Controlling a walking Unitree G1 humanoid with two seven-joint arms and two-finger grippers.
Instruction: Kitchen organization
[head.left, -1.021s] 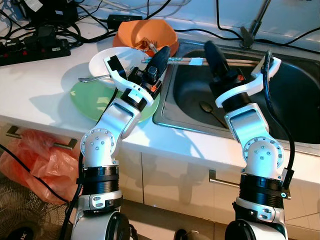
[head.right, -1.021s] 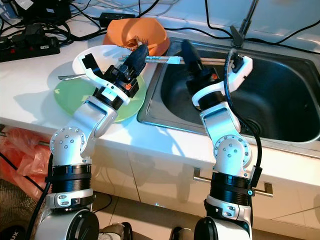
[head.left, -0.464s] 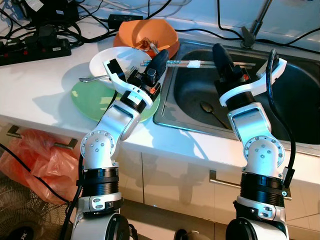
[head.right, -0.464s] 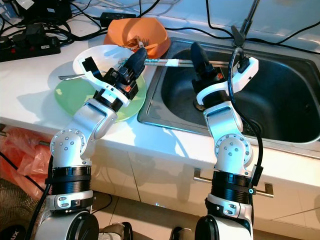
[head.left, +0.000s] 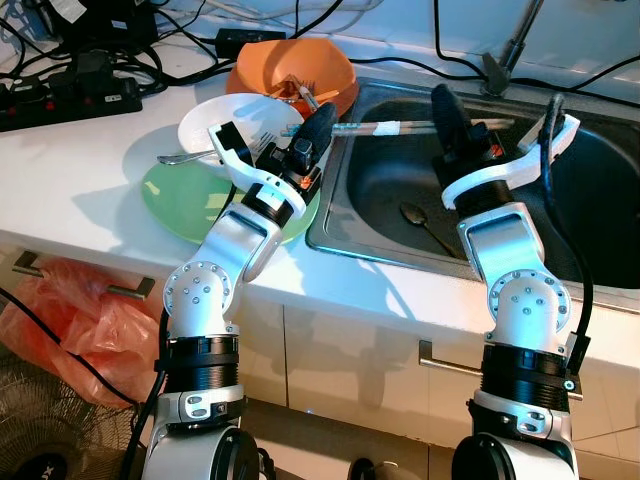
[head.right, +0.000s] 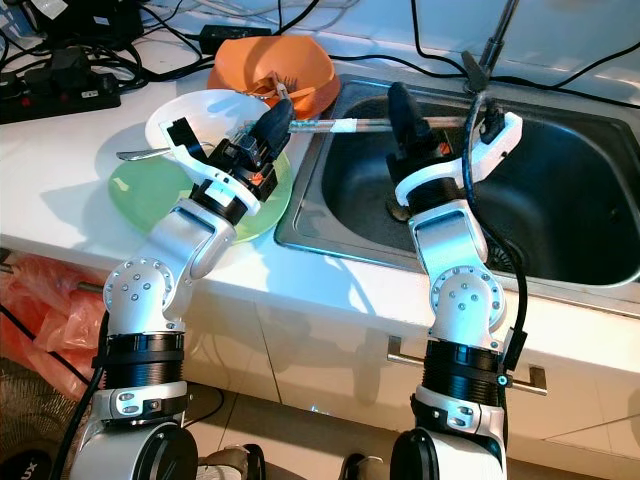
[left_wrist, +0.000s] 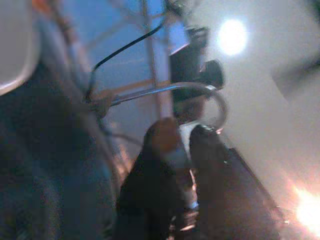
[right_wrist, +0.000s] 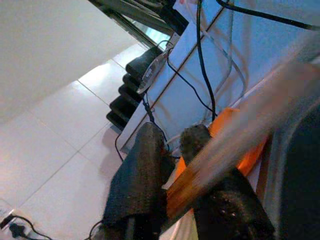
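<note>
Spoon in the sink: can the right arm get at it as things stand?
Probably not yet. The right gripper is shut on the chopsticks above the sink; the spoon lies uncovered below its wrist, but the fingers are occupied.

Home kitchen: steel sink (head.left: 585, 225) set in white counter (head.left: 90, 170), cabinets (head.left: 360, 350) below, plates (head.left: 180, 195) and orange bowl (head.left: 255, 70) beside it.
</note>
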